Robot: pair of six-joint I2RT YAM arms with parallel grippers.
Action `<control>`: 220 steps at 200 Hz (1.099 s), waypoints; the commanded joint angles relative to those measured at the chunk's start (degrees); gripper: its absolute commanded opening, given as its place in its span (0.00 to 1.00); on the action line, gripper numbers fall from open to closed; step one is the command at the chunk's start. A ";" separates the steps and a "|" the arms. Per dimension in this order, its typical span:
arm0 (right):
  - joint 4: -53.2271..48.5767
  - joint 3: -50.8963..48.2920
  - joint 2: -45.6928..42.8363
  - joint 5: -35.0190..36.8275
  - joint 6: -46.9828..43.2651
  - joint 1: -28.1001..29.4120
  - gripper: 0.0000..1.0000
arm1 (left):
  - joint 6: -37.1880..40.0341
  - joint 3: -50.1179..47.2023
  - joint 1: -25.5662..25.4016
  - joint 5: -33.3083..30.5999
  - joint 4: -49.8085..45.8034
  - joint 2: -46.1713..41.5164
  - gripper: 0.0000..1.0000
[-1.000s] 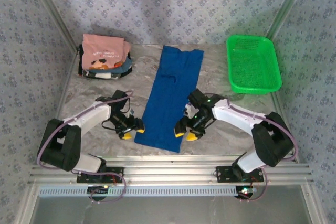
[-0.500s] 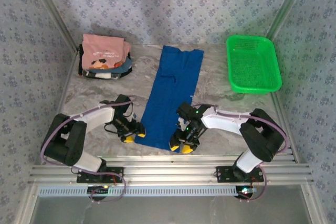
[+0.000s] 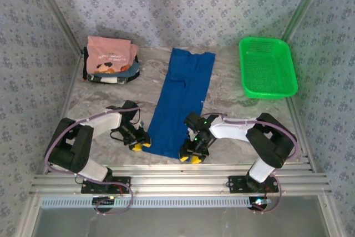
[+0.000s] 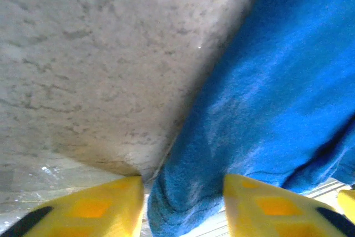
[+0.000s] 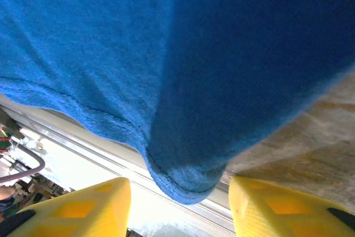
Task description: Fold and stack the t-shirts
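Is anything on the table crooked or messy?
Yes. The long blue t-shirt lies slanted across the table, its near end by the front edge. The folded pile at the far left looks a bit uneven too.

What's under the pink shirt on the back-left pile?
Folded darker shirts, with dark, grey-blue and white edges peeking out beneath the pink shirt. How many are stacked there is hidden by it.

Left fingers [image 4: 83,206] parted, right fingers [image 5: 83,208] parted, both low
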 commanded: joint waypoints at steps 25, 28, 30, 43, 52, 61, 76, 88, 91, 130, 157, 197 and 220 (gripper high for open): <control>2.58 -0.45 2.45 2.25 -0.56 -1.46 0.33 | 1.60 -1.03 -1.12 5.89 4.43 1.91 0.29; 2.49 -0.44 2.50 2.24 -0.65 -1.60 0.31 | 1.60 -0.95 -1.10 6.14 4.37 1.92 0.28; 2.43 -0.46 2.52 2.17 -0.73 -1.70 0.30 | 1.60 -0.91 -1.13 6.31 4.37 2.02 0.27; 1.67 -0.47 2.03 2.23 -1.04 -2.36 0.23 | 1.60 -0.66 -1.68 7.16 4.47 1.68 0.23; 1.42 -0.41 1.74 2.20 -1.38 -2.96 0.19 | 1.65 -0.34 -2.22 7.36 4.26 1.53 0.20; 1.16 -0.50 1.60 1.96 -1.68 -3.47 0.14 | 1.92 -0.04 -2.71 7.52 3.70 1.50 0.17; 0.54 -0.32 1.56 1.62 -2.29 -3.87 0.08 | 2.39 0.50 -2.87 6.49 2.05 1.27 0.11; 0.18 -0.50 1.22 1.15 -2.51 -4.14 0.01 | 2.01 0.38 -2.86 6.22 0.66 0.36 0.08; 0.11 -0.59 1.17 1.12 -2.61 -4.28 0.00 | 1.77 0.27 -2.92 6.30 0.58 0.08 0.07; -3.68 -1.82 -2.56 -0.09 -3.67 -4.65 0.00 | 0.10 -0.46 -2.94 5.08 -1.26 -2.97 0.02; -8.30 -3.62 -8.25 -0.56 -3.06 -4.41 0.00 | -1.61 0.30 -3.95 5.08 -3.07 -5.92 0.00; -15.81 -3.83 -15.86 -2.20 -2.34 -3.42 0.00 | -6.42 0.64 -6.52 4.03 -5.73 -10.55 0.00; -20.88 -1.31 -17.59 -3.07 -4.14 -4.80 0.00 | -8.23 2.63 -6.55 3.86 -6.64 -12.38 0.00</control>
